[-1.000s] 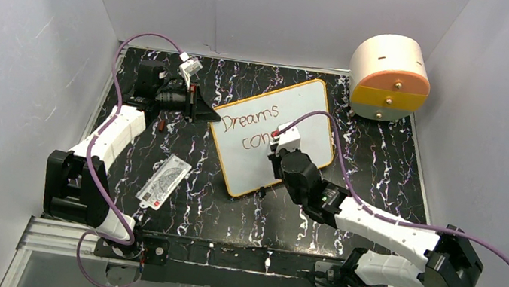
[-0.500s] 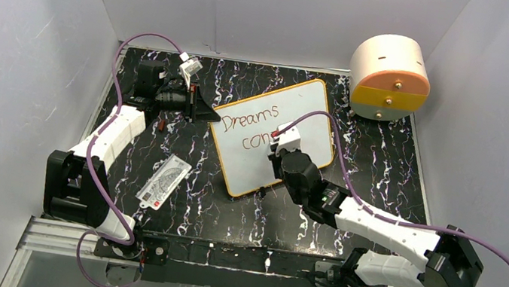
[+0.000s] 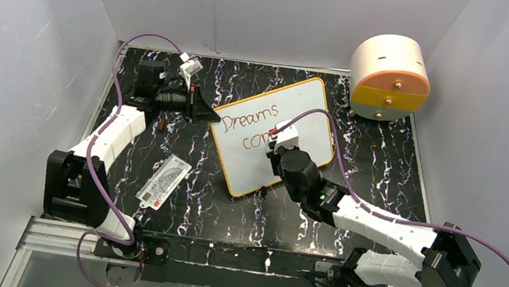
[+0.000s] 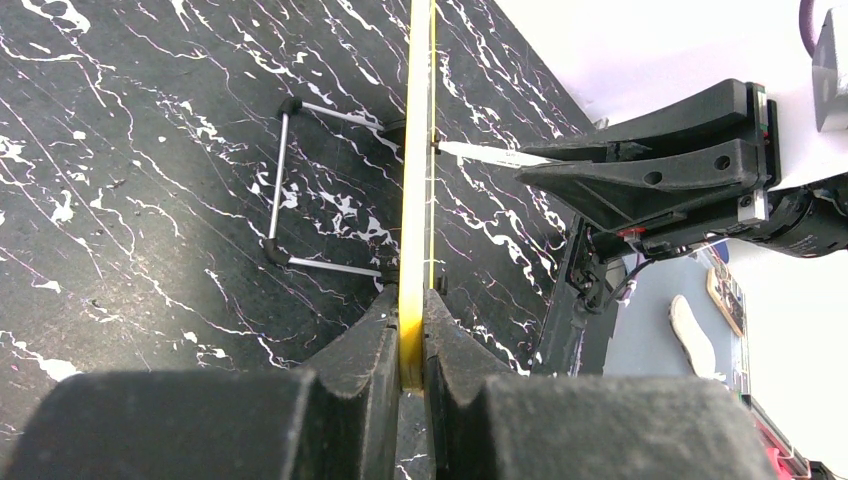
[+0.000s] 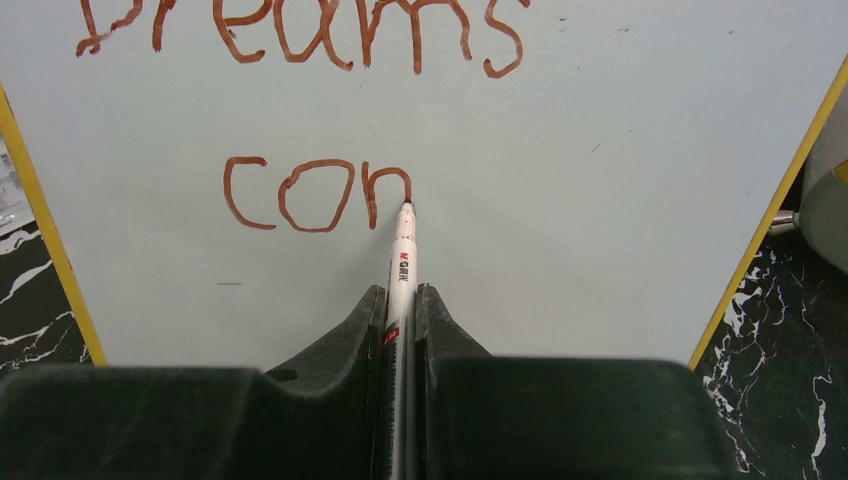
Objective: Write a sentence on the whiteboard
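The whiteboard (image 3: 311, 114) stands tilted mid-table, white with a yellow frame. The sentence (image 3: 250, 121) reads "Dreams" with "con" beneath it in reddish-brown marker. My left gripper (image 3: 204, 113) is shut on the board's left edge; the left wrist view shows the fingers pinching the yellow frame (image 4: 415, 200) at the left gripper (image 4: 411, 312). My right gripper (image 3: 282, 144) hovers over the board, shut on a white marker (image 5: 403, 255). In the right wrist view the right gripper (image 5: 400, 296) holds the marker tip on the last stroke of the sentence (image 5: 315, 195) on the whiteboard (image 5: 600, 200).
A round cream and orange drum (image 3: 389, 78) sits at the back right corner. A small white printed card (image 3: 164, 182) lies on the black marbled table at the front left. The board's wire foot (image 4: 285, 180) sticks out behind it. Grey walls close three sides.
The right arm has shifted slightly left with the marker still on the board at the "n". The left arm and the board have not moved.
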`<state>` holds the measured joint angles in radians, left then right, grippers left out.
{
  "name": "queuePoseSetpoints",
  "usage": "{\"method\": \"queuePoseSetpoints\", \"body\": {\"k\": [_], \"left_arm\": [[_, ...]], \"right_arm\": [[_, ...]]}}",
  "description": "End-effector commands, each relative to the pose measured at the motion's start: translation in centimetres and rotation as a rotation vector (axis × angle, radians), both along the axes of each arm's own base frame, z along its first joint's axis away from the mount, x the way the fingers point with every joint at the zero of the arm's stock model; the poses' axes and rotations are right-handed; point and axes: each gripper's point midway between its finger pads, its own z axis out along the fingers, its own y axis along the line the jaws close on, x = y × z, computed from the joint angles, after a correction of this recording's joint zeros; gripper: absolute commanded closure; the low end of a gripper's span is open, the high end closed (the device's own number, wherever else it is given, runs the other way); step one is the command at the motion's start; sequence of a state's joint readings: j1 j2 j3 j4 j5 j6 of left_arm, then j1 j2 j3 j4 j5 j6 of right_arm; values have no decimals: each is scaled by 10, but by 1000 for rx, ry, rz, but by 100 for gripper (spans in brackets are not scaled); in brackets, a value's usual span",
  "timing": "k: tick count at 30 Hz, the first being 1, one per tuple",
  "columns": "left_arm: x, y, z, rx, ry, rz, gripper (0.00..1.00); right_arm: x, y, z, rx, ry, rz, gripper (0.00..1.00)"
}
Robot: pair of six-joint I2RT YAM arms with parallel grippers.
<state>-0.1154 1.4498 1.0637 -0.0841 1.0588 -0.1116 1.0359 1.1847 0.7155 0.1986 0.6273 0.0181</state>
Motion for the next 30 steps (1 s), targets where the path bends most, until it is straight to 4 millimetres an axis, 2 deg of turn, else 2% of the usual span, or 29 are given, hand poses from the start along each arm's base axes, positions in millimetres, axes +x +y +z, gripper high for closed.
{"method": "queuePoseSetpoints", "body": {"k": [1, 16, 25, 30], "left_arm": [[-8, -1, -38, 83, 96, 10, 100], [-8, -1, -37, 86, 92, 11, 100], [-8, -1, -38, 89, 93, 15, 100], [-7, -1, -38, 90, 91, 15, 100]], "right_arm": [[13, 11, 39, 97, -74, -11, 100], [25, 6, 50, 85, -116, -26, 100], [23, -7, 38, 70, -72, -54, 100], [17, -12, 24, 61, -26, -59, 100]]}}
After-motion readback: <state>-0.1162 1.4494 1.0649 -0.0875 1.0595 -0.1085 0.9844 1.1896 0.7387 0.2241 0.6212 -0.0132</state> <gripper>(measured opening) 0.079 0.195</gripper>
